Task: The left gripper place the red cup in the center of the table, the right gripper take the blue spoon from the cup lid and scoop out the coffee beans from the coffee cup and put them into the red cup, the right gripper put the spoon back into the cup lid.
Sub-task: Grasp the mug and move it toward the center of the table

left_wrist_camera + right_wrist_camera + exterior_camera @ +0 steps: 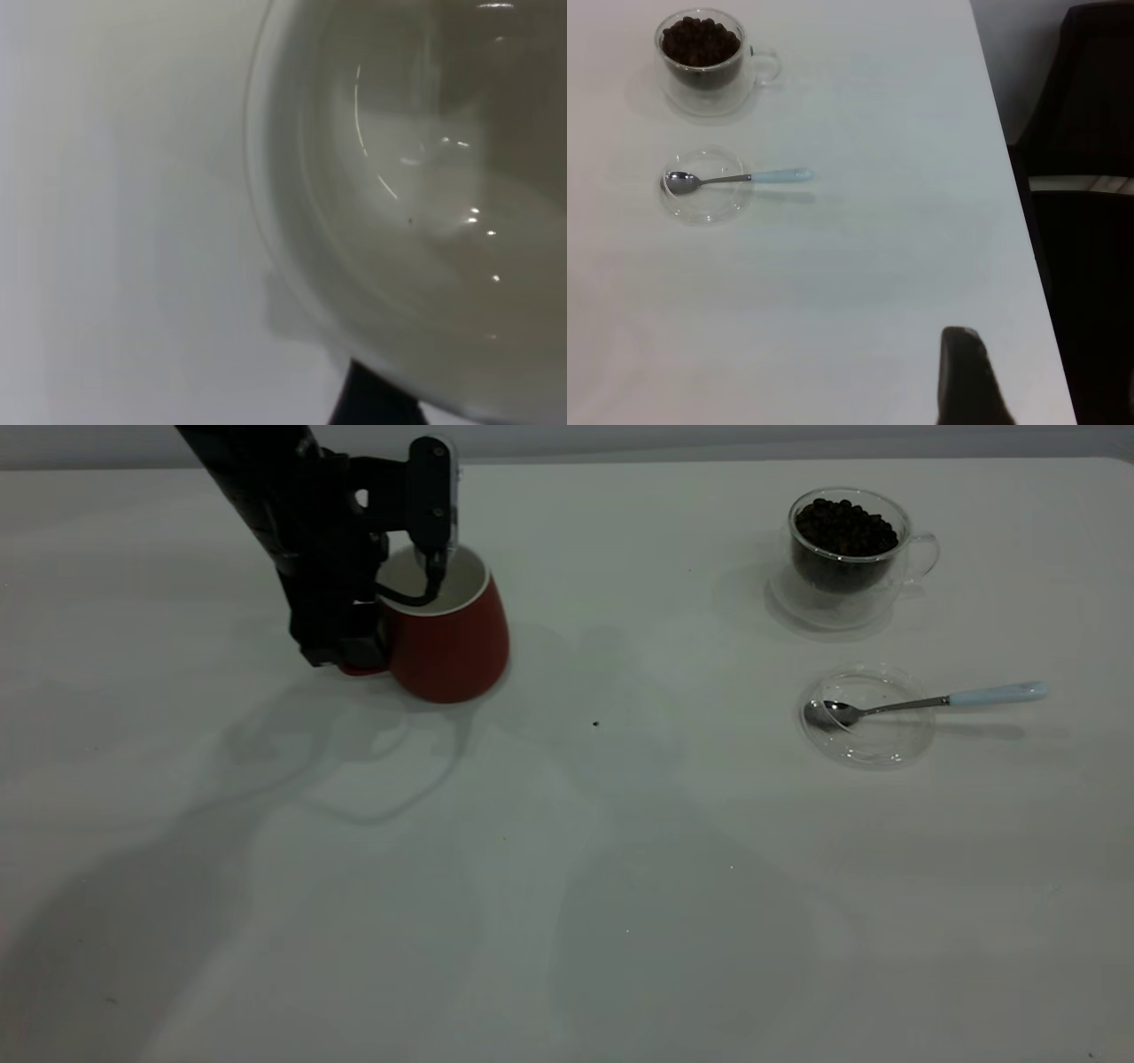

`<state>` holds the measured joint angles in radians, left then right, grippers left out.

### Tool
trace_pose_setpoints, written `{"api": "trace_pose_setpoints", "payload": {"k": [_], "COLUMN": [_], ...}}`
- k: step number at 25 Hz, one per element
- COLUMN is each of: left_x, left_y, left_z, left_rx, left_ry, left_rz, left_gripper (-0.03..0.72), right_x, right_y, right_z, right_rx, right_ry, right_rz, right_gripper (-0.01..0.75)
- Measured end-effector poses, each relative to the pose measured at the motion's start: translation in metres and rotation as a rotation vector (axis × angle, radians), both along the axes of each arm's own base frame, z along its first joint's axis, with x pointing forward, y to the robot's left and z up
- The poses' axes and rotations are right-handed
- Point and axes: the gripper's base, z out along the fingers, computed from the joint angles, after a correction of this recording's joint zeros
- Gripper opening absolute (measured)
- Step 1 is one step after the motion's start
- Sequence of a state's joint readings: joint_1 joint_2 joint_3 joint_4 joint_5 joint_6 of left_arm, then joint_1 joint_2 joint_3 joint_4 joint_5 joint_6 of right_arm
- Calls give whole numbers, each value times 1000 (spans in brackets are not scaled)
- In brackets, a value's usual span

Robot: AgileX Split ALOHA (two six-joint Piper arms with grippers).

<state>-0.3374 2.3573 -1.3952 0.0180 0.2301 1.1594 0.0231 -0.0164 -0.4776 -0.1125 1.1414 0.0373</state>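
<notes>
The red cup [452,642] stands at the back left of the table [620,868], leaning a little. My left gripper [354,657] is down at its handle side, open, and the handle is mostly hidden behind it. The left wrist view is filled by the cup's white inside [416,204]. The coffee cup [846,553] with coffee beans [843,524] stands at the back right. In front of it lies the cup lid [873,740] with the blue spoon [939,701], bowl in the lid and handle pointing right. My right gripper [961,372] hangs near the table's right edge, apart from the spoon [735,178].
A single dark speck [595,724] lies near the middle of the table. Beyond the table's right edge [1010,159] stands a dark chair-like shape [1090,221]. White tabletop stretches between the red cup and the lid [709,208].
</notes>
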Motion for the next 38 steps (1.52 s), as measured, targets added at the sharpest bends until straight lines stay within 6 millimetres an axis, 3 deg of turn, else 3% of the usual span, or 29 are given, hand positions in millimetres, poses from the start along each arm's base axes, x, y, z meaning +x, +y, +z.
{"api": "trace_pose_setpoints", "payload": {"k": [11, 20, 29, 33, 38], "left_x": [14, 8, 4, 4, 6], "left_y": [-23, -43, -36, -21, -15], "left_z": [4, 1, 0, 21, 69], "left_rx": [-82, -79, -54, -45, -83], "left_ry": [17, 18, 89, 143, 114], "left_rz": [59, 4, 14, 58, 130], "left_gripper": [595, 595, 595, 595, 593], "right_x": [0, 0, 0, 0, 0], "right_y": [0, 0, 0, 0, 0], "right_z": [0, 0, 0, 0, 0], "right_rx": [0, 0, 0, 0, 0], "right_ry": [0, 0, 0, 0, 0], "right_rz": [0, 0, 0, 0, 0], "right_gripper": [466, 466, 466, 466, 466]}}
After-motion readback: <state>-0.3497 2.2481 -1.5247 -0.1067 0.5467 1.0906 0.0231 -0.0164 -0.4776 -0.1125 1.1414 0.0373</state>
